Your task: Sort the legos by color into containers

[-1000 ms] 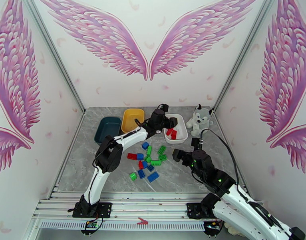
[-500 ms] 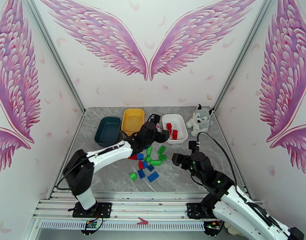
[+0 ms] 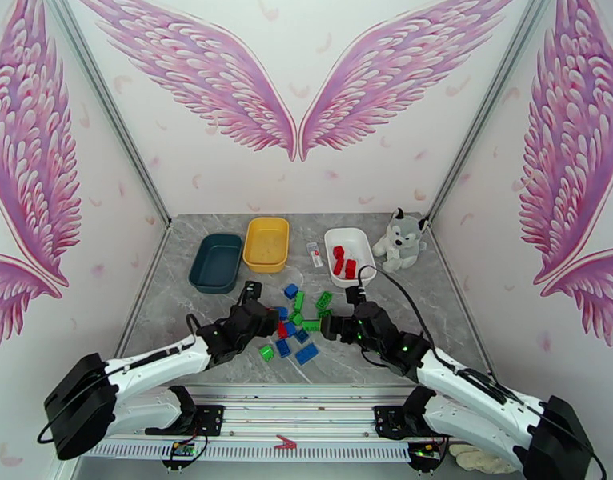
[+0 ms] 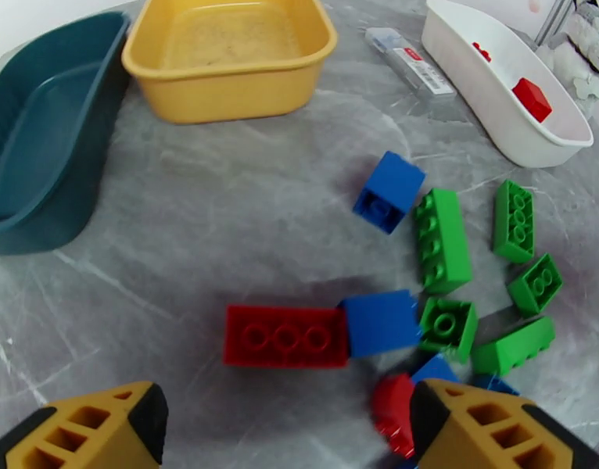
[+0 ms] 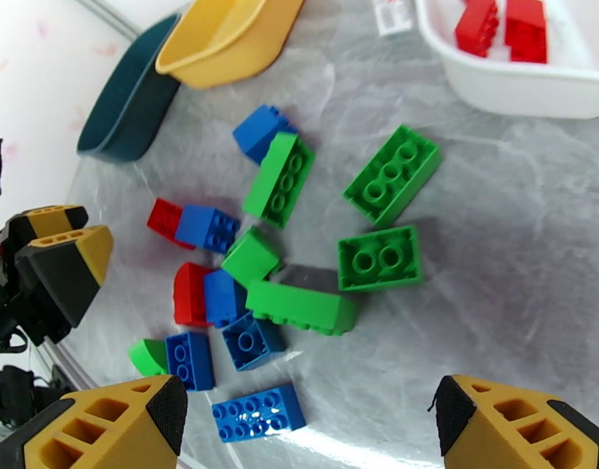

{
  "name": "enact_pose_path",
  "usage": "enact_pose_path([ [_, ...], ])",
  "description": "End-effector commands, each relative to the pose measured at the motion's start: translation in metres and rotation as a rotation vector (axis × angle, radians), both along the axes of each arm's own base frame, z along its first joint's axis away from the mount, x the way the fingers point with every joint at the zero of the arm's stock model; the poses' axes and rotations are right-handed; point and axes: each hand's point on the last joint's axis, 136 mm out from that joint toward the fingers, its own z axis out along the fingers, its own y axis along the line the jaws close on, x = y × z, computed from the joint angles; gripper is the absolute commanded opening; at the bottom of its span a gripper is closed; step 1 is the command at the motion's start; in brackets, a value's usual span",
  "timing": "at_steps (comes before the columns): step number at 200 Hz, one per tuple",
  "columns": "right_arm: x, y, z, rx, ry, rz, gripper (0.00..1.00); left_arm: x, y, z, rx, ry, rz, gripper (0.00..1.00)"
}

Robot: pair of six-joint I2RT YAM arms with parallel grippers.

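Note:
Loose legos (image 3: 298, 323) in red, green and blue lie in a pile at the table's middle. Behind them stand three containers: a teal tray (image 3: 216, 262), a yellow tray (image 3: 266, 243) and a white tray (image 3: 362, 274) holding red bricks (image 3: 344, 264). My left gripper (image 3: 265, 315) hangs low at the pile's left edge, open and holding nothing. In its wrist view, a red oblong brick (image 4: 285, 336) lies just ahead of its fingers (image 4: 88, 427). My right gripper (image 3: 329, 326) is open at the pile's right edge. A blue oblong brick (image 5: 259, 413) lies at the pile's near edge.
A plush husky (image 3: 400, 238) sits at the back right beside the white tray. A small white-and-red tube (image 3: 314, 254) lies between the yellow and white trays. Bare marble surface stretches left of the pile and along the near edge.
My left arm pulled back from the white tray and came down at the pile's left side, its jaws opening wider. My right gripper moved left, up to the pile.

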Motion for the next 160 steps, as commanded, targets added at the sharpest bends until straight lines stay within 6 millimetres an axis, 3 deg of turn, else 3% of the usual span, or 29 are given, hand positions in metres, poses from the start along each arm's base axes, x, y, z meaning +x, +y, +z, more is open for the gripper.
enact_pose_path([
  [1, 0.004, 0.033, 0.02, 0.039, -0.046, 0.071, 0.91, -0.012, 0.015, -0.011, -0.013, 0.017, 0.042, 0.89],
  [36, -0.004, 0.071, 0.017, -0.007, -0.053, 0.156, 0.91, -0.016, 0.014, -0.033, 0.034, 0.067, 0.018, 0.9],
  [64, -0.005, 0.084, 0.013, -0.018, -0.047, 0.178, 0.9, -0.012, 0.009, -0.048, 0.088, 0.098, 0.006, 0.91],
  [104, -0.007, 0.075, 0.02, -0.008, -0.063, 0.153, 0.91, -0.003, -0.002, -0.064, 0.129, 0.134, -0.02, 0.92],
  [160, -0.014, 0.045, 0.035, 0.0, -0.111, 0.092, 0.95, 0.017, -0.014, -0.079, 0.143, 0.173, -0.023, 0.91],
])
